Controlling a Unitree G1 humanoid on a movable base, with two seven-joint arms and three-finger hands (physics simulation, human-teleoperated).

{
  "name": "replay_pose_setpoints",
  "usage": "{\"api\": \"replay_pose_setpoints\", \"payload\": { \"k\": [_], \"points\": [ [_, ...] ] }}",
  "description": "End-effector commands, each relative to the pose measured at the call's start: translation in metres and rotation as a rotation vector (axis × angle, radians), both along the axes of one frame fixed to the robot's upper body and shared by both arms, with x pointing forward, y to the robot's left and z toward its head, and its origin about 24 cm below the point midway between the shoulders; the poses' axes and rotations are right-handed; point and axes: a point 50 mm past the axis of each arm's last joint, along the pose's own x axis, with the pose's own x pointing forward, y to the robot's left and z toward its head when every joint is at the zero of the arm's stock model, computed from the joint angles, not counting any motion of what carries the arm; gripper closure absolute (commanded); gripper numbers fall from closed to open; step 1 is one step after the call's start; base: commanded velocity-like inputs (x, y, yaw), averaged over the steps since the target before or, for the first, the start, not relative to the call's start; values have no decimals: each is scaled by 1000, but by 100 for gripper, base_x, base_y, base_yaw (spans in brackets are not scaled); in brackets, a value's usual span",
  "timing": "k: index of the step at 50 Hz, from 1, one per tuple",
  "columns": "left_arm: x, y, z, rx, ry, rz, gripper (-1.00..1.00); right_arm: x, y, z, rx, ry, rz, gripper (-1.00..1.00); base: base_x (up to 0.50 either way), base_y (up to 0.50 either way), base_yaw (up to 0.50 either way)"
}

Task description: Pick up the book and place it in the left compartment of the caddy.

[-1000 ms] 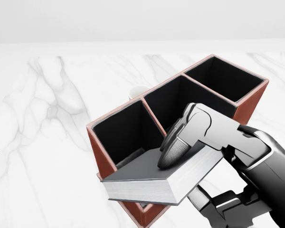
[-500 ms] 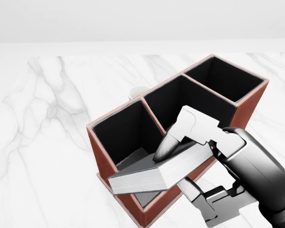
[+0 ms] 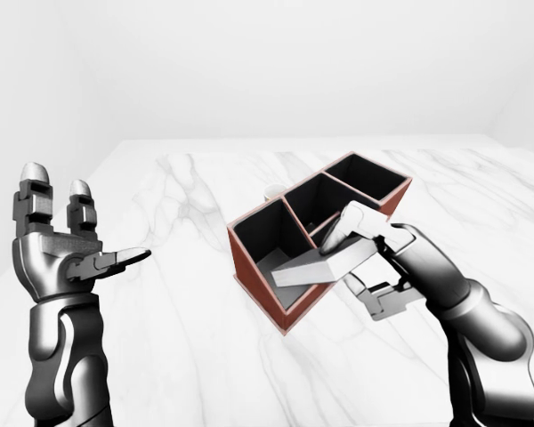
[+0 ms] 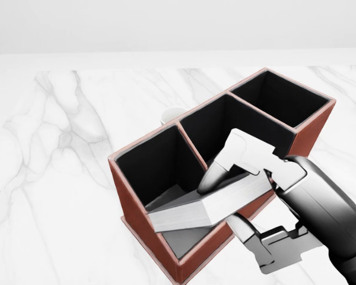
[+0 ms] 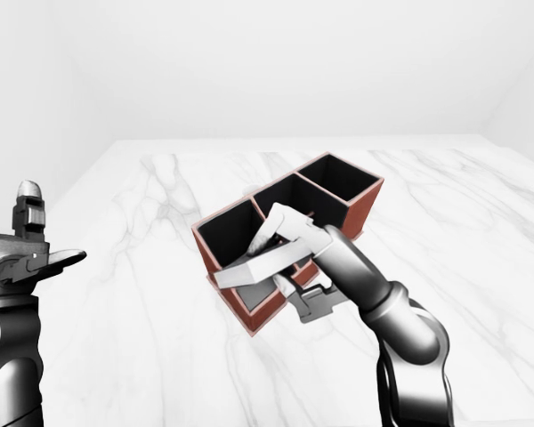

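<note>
The red-brown caddy (image 4: 129, 200) has three black compartments and stands on the white marble table (image 4: 59, 142). My right hand (image 4: 224, 203) is shut on the grey book (image 4: 181, 217), with fingers (image 4: 213, 177) on its cover and the thumb underneath. The book is tilted, and its left end hangs above the caddy's left compartment while its right end rests over the lower wall. My left hand (image 3: 93, 218) is open and empty, raised at the left of the left-eye view, far from the caddy.
A small white round object (image 4: 173, 112) peeks out above the caddy's upper wall. The marble table stretches wide to the left of the caddy and ends at a pale wall at the top of the views.
My right hand has carried the book up the view and lower, so its left end now hangs above the left compartment. The caddy and my left hand have not moved.
</note>
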Motion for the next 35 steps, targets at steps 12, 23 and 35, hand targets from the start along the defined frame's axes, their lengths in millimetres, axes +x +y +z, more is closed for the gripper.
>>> {"api": "replay_pose_setpoints", "payload": {
  "k": [12,23,35],
  "points": [
    [1,1,0,-2,3,2,-100,12,3,-9,-62,40,-48,100,0,0,0],
    [0,1,0,-1,1,2,-100,12,6,-6,-102,12,-61,100,0,0,0],
    [2,1,-1,-1,8,1,-100,20,11,-19,-135,69,-72,100,0,0,0]
  ]
}}
